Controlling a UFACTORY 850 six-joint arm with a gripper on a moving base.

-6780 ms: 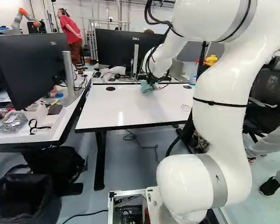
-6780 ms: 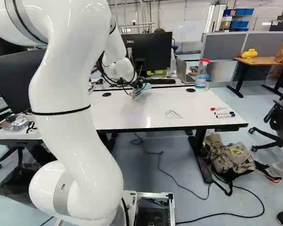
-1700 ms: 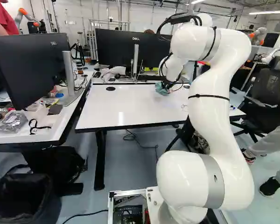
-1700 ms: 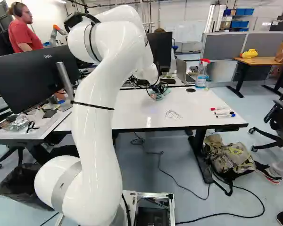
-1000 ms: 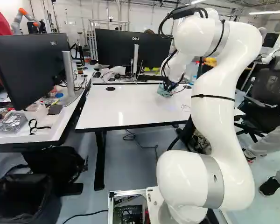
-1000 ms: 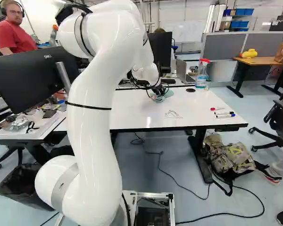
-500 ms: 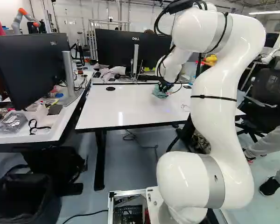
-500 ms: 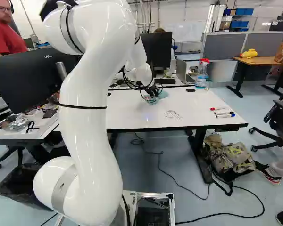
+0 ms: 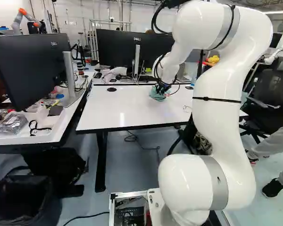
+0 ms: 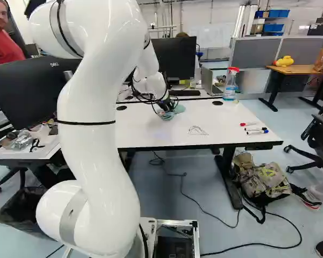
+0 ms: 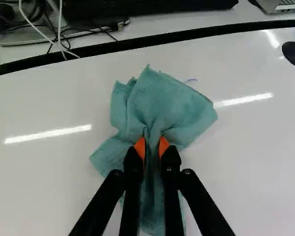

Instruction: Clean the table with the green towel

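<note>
A: Quick q: what step are we on?
B: Wiping, IMO. Claw [image 11: 152, 147] has the green towel [image 11: 162, 103] pinched b/w its orange pads [image 11: 139, 146], both sides touching cloth.
A: Where's the towel, exactly?
B: Far half of the white table [image 10: 145, 129], w/ its folds fanned out on the top around the claw.
A: Anything left to clean?
B: Yep. Small blue mark [image 11: 191, 80] just beside the towel's edge, plus a line drawing [image 10: 197, 129] closer to the robot, to the right in the right base view. So job's prob. unfinished.
A: Next move?
B: I'd keep the pinch, press lightly & sweep over the blue mark, then bring the cloth nearer for the drawing. A few passes, prob., b/c ink may smear.
A: Watch-outs?
B: Pens [image 10: 254, 129] near the table's right end. Steer clear, pls, or they may roll off.
</note>
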